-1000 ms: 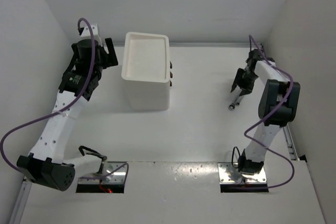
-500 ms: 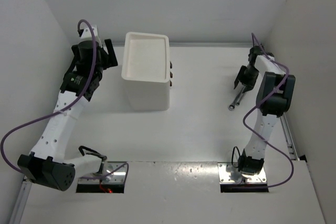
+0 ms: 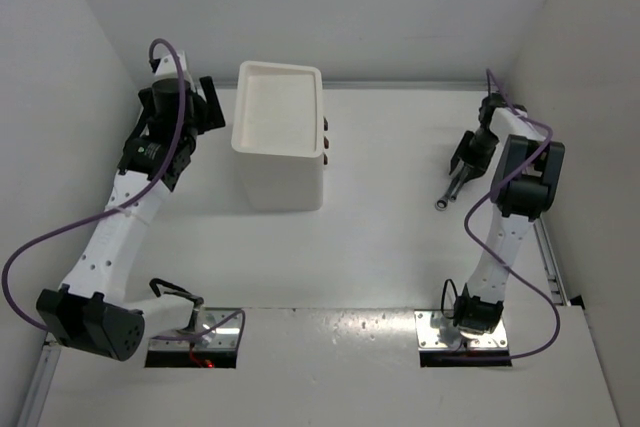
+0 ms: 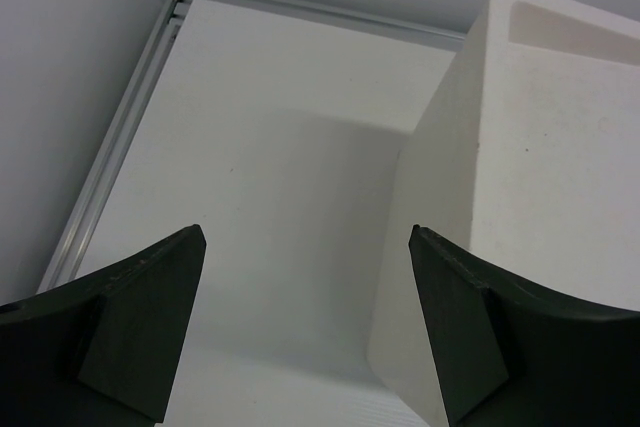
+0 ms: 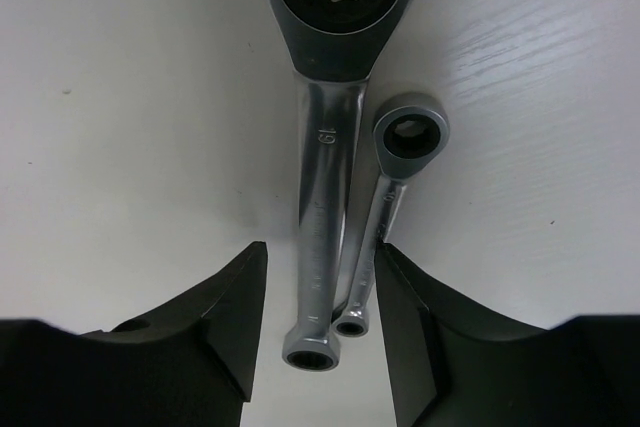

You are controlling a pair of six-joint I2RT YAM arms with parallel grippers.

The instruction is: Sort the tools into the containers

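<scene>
Our right gripper [image 5: 320, 257] is standing partly open, its jaws straddling the lower ends of the larger wrench [image 5: 325, 167] and the smaller wrench [image 5: 388, 209] without clamping either. Both are lying side by side on the white table [image 5: 120, 97], well apart from the drawer unit [image 3: 285, 182]. Our left gripper [image 4: 305, 237] is hovering wide open, holding nothing, just beside that unit's left wall. Its tray top [image 3: 277, 107] is showing us only bare white plastic. The drawers behind the dark knobs [image 3: 326, 137] are hiding their contents.
</scene>
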